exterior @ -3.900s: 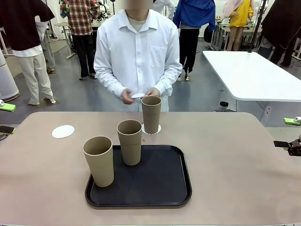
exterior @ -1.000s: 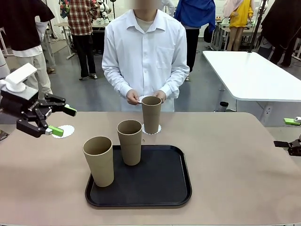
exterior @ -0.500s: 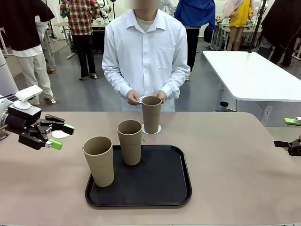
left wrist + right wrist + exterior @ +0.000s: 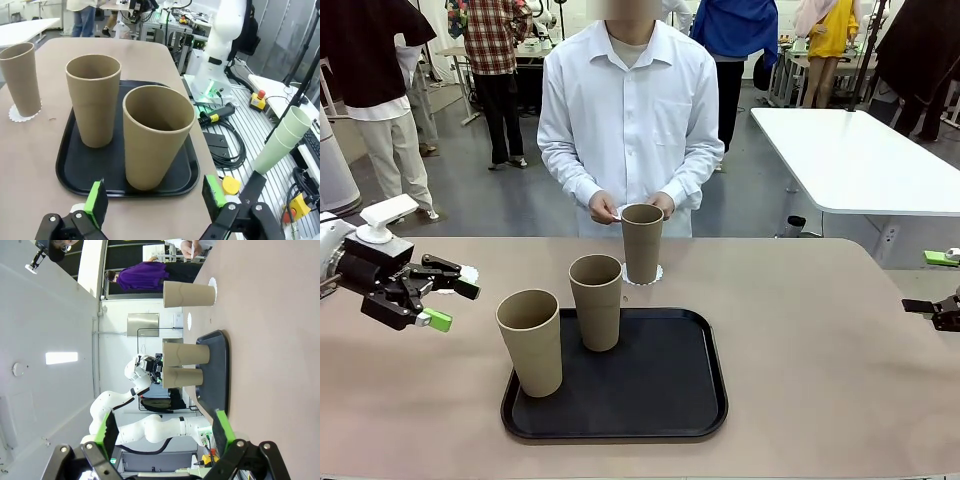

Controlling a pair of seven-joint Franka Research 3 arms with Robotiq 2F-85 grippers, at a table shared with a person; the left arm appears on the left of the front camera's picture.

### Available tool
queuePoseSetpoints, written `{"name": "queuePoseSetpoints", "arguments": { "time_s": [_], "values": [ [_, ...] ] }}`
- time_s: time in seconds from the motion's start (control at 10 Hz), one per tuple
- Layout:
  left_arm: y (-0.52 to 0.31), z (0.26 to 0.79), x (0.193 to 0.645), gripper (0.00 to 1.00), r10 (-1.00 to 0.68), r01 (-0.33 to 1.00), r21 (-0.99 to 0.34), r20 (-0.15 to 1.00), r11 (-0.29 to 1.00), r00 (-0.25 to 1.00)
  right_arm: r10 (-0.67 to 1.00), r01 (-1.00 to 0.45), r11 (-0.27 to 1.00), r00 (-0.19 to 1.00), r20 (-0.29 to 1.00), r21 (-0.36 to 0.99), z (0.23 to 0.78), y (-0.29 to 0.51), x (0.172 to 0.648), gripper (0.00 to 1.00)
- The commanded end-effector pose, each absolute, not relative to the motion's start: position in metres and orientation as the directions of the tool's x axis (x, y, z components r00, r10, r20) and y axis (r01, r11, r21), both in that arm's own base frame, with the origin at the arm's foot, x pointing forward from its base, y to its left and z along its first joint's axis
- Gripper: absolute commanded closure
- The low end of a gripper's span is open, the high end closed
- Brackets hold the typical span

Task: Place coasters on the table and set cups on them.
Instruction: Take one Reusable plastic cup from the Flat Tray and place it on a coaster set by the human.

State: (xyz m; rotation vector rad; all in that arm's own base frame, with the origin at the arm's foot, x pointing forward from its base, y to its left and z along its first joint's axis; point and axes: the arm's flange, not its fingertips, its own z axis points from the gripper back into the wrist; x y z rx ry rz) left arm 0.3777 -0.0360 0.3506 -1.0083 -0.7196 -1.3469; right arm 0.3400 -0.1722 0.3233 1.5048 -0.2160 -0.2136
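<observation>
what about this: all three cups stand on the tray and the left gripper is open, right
No. The near cup and middle cup stand on the tray, but the far cup stands on a coaster on the table, per the front view. The left gripper is open.

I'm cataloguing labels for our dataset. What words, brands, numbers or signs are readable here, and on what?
None readable: the cups, black tray, coaster and table are plain.
Any print on background equipment in the wrist views: too small or blurred to read.
</observation>
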Motion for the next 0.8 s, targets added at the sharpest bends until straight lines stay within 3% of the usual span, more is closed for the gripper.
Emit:
{"name": "queuePoseSetpoints", "arguments": {
  "time_s": [0.0,0.3,0.7],
  "values": [
    [-0.036,0.355,0.377,0.00,-0.425,0.984,-0.173,0.895,-0.041,0.139,-0.274,0.010,0.054,0.962,0.005,0.998,0.325,-0.173,0.340,0.00],
    [-0.034,0.351,0.378,0.00,-0.437,0.984,-0.169,0.890,-0.055,0.128,-0.274,0.010,0.054,0.962,0.005,0.998,0.325,-0.173,0.340,0.00],
    [-0.038,0.310,0.377,0.00,-0.192,0.996,-0.085,0.978,-0.037,0.076,-0.274,0.010,0.054,0.962,0.005,0.998,0.325,-0.173,0.340,0.00]
  ]
}}
